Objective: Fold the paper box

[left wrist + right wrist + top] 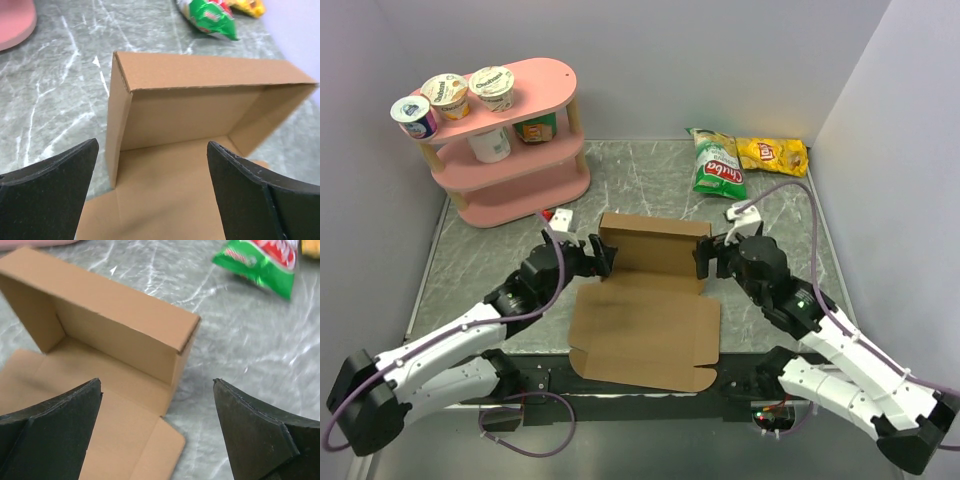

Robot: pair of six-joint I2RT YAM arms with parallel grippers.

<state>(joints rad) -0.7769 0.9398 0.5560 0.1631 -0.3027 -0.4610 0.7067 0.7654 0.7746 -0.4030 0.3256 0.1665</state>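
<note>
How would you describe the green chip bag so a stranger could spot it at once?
Start at the grey marbled table and go to its far right corner, across from the pink shelf. Two chip bags lie side by side; pick the green bag, nearer the middle, not the yellow bag.

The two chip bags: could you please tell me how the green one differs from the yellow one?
The green chip bag is green and white, while the yellow chip bag is yellow with a red logo. The green chip bag looks larger than the yellow chip bag and reaches nearer the paper box; the yellow one lies further right. Both lie flat on the table, side by side.
</note>
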